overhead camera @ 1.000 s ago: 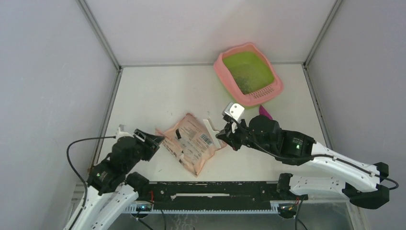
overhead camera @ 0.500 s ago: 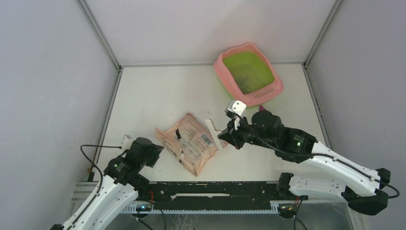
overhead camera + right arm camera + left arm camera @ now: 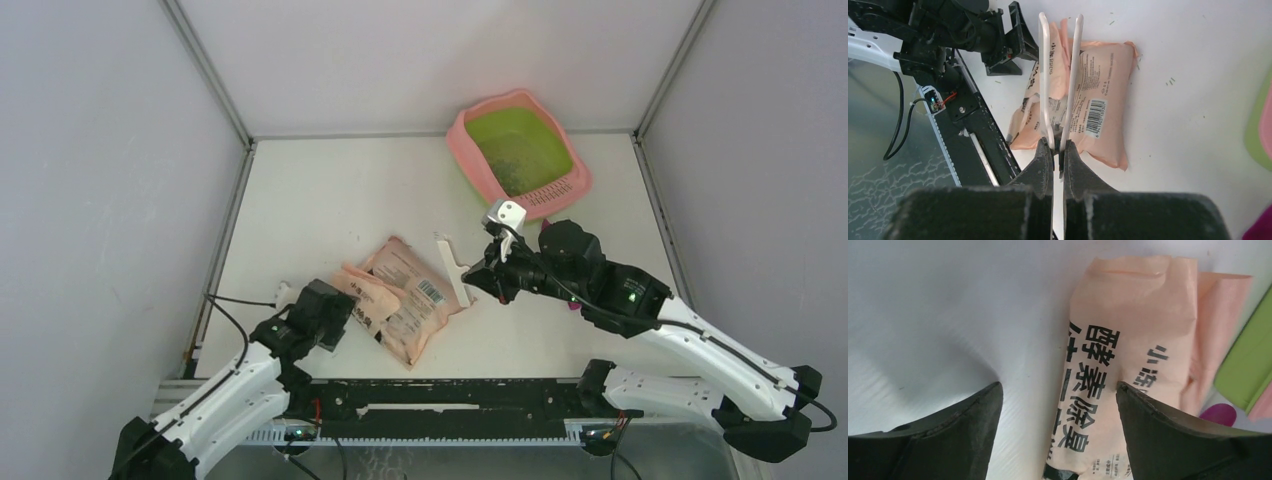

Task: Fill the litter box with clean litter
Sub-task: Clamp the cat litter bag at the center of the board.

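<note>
The white table (image 3: pixel 330 200) is the biggest thing, and both arms work over its near half. The litter box (image 3: pixel 462 145) sits at the far side, well beyond the right gripper and even farther from the left one. It is probably parked there so the arms have room to close the bag. Only a thin sprinkle of litter (image 3: pixel 520 180) shows as dark specks in its green bottom, so it looks far from full. The peach bag (image 3: pixel 405 300) lies flat between the two grippers, and I think most of the clean litter is inside it. The left gripper (image 3: pixel 1058 387) has its jaws wide apart with nothing held. One finger is over bare table and the other is right at the bag's edge, so the bag's end sits in the gap. It looks ready to pinch the bag and hold it steady. The right gripper (image 3: pixel 1057 150) is squeezed tight on a white clip (image 3: pixel 1044 75) with two long bars, aimed at the bag just ahead of it. It looks like a sealing clip, but I cannot tell what it is about to be used for. A magenta scoop (image 3: pixel 1220 415) peeks out past the bag, untouched.
</note>
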